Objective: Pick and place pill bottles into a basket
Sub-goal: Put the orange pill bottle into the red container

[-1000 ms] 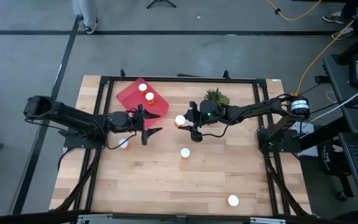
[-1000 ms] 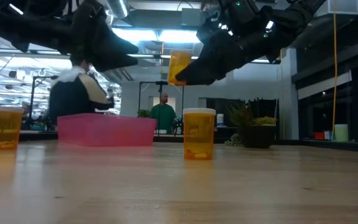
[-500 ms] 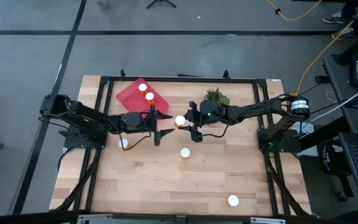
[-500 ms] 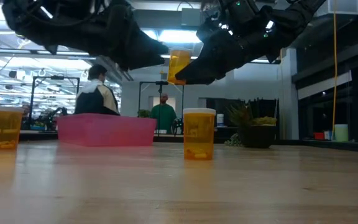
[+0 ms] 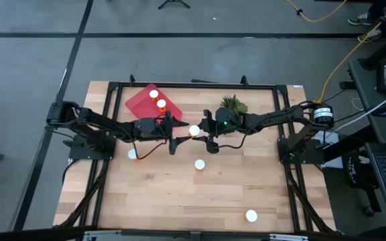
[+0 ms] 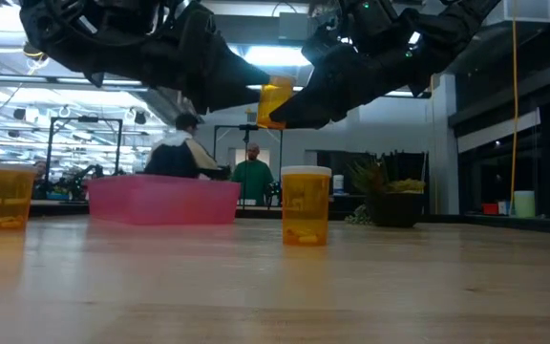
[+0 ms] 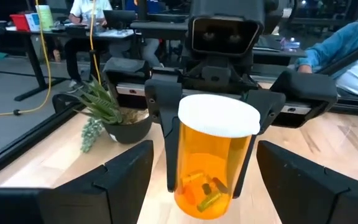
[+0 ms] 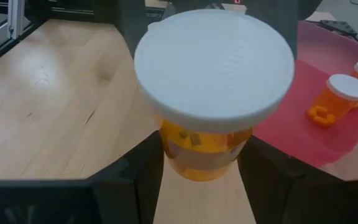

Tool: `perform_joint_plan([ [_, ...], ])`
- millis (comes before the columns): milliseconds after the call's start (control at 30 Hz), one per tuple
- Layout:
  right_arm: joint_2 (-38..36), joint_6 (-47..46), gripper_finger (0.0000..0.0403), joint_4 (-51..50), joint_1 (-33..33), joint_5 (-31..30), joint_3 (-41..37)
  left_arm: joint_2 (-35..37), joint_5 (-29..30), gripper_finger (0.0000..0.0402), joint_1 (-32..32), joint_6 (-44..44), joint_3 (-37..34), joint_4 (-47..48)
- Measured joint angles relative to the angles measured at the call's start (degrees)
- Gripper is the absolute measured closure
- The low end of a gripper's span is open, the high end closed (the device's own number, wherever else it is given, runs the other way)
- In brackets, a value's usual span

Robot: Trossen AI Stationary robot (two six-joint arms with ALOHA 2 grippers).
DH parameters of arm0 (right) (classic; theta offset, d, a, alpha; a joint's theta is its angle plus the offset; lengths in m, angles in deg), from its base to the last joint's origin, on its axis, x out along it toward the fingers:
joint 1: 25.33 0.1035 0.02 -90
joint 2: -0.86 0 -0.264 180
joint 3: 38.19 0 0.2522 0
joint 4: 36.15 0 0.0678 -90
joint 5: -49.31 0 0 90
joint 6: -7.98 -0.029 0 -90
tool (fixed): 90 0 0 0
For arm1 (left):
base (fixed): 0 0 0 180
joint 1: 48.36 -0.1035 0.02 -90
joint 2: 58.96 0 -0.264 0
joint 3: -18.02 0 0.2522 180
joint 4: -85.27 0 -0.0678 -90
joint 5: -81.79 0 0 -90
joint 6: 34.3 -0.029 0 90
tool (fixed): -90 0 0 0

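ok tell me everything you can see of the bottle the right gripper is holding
The pill bottle is a see-through orange plastic cylinder with a round white cap and a few small pieces at the bottom. It is upright, off the table, clamped at its sides by the right gripper. The open left gripper faces it, fingers either side, not touching. The basket lies just beyond.

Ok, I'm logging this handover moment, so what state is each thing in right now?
Right gripper: shut on held pill bottle, above the table.
Held pill bottle: upright, capped, lifted.
Left gripper: open, fingers either side of the held bottle.
Basket: on the table, two capped bottles inside.
Loose pill bottles: three, standing on the table, capped.
Potted plant: upright.
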Motion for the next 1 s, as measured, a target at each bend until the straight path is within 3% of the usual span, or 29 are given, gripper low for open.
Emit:
perform_joint_plan([
  [300,0.0,-0.1,0.0219,-0.4,0.0,0.0,0.0,-5.4,-2.6,0.0120,-0.9,-1.5,4.2,0.4],
  [700,0.0,0.1,0.0219,-0.7,0.0,0.0,0.0,-5.0,-4.5,0.0122,-1.1,-1.7,4.5,0.5],
  [1000,0.0,0.6,0.0219,-0.7,0.0,0.0,0.0,-5.0,-4.5,0.0176,-1.1,-1.6,4.5,0.6],
])
